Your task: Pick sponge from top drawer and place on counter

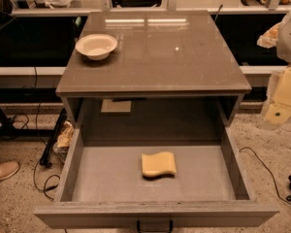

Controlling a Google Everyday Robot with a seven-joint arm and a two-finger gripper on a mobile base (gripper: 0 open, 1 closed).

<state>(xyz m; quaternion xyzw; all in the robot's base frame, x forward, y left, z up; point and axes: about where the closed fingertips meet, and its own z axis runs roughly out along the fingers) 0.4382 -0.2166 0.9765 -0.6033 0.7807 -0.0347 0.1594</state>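
Camera view, left to right: a bowl sits on the surface, back-left corner, leaving room for a drop-off; the drawer stands wide open, so the sponge lies flat and exposed near the middle of its floor; the gripper hangs at the far right, well apart from it, wide or narrow I cannot tell; my read: the pick has not begun.

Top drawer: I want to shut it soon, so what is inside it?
Inside the top drawer only the sponge lies, near the middle of the floor. The spot under the sponge is covered. The gripper hangs outside, right of the counter.
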